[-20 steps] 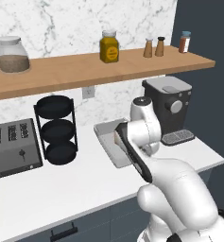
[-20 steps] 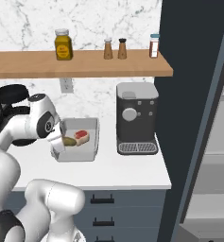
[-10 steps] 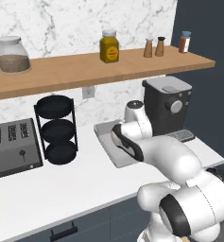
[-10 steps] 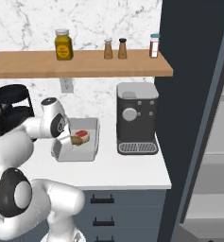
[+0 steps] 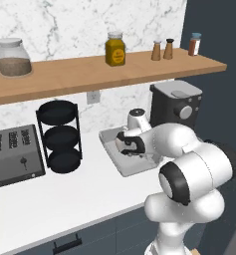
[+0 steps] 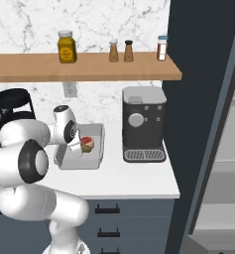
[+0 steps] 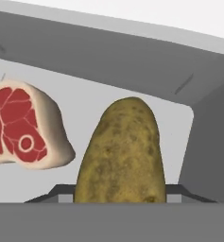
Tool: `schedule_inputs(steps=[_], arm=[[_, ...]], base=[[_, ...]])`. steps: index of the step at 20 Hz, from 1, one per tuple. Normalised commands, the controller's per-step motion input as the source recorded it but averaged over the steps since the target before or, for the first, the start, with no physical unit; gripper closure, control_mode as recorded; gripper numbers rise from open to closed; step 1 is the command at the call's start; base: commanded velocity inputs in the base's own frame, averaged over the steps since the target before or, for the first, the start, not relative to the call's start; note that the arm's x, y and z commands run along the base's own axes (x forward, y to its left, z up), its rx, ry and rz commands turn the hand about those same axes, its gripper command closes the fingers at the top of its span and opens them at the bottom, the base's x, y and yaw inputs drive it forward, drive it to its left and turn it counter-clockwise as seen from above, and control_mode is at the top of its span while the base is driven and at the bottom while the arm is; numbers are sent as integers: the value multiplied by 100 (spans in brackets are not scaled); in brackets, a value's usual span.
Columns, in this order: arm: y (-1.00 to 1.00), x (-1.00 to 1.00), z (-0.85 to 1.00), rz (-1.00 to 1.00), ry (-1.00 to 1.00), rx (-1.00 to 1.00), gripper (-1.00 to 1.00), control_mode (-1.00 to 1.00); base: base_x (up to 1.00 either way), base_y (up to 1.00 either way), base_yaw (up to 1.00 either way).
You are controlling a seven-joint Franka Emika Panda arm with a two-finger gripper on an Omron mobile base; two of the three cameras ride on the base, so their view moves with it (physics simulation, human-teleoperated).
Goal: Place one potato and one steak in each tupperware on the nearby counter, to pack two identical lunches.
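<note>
My gripper [image 7: 118,193] is shut on a brown potato [image 7: 118,151], which lies lengthwise between the fingers. It hangs inside a pale grey tupperware [image 7: 108,52] with a red steak [image 7: 23,127] lying on the floor to the potato's left. From the base, the gripper [image 5: 127,147] is low over the tupperware [image 5: 120,169] on the white counter [image 5: 50,204]. The right base view has the gripper [image 6: 77,147] beside the steak [image 6: 87,144] in the same tupperware [image 6: 64,161].
A black coffee machine [image 5: 175,104] stands just right of the tray. A black tiered rack [image 5: 62,134] and a toaster [image 5: 12,154] sit to its left. The wooden shelf [image 5: 89,72] with jars runs overhead. Bare counter [image 6: 134,173] lies in front.
The arm's elbow has swung across and folded closer to the base. The hand has stayed over the tupperware with the potato still in its grip.
</note>
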Motion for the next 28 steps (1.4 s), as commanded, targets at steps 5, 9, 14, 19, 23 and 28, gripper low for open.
schedule_inputs(steps=[5,9,14,19,23,28], arm=[[13,31,-13,-4,3,0,-100,-100],[19,7,0,-4,0,0,-100,-100],[11,0,0,-5,0,0,-100,-100],[0,-25,7,-6,-1,0,-100,-100],[-7,-92,83,12,-16,2,-100,-100],[-1,-72,100,47,-19,-8,-100,-100]], base=[[0,0,0],[0,0,0],[0,0,0],[0,0,0],[0,0,0],[0,0,0]])
